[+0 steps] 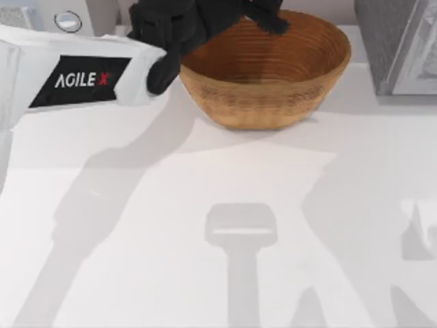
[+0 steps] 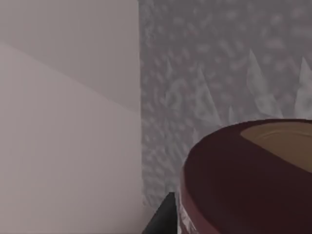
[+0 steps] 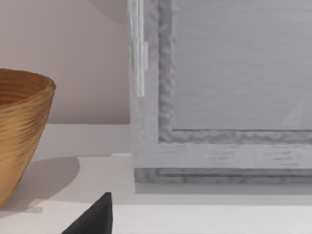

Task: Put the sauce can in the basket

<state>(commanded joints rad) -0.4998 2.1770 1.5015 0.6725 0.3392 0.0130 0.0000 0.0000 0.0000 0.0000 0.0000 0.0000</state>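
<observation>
Left gripper (image 1: 263, 17) reaches from the table's left over the basket (image 1: 266, 102), above its far rim; can (image 2: 248, 180) sits right at the gripper in the left wrist view, one dark finger (image 2: 161, 219) beside its wall; whether the fingers clamp it, cannot tell. Right arm parked at right, near a grey cabinet (image 3: 219, 97).

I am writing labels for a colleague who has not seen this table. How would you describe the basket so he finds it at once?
Look at the far middle of the white table. The basket stands there, below the left tool. It is a large round orange-brown wicker bowl with ribbed rings inside, unlike the grey cabinet beside it.
</observation>
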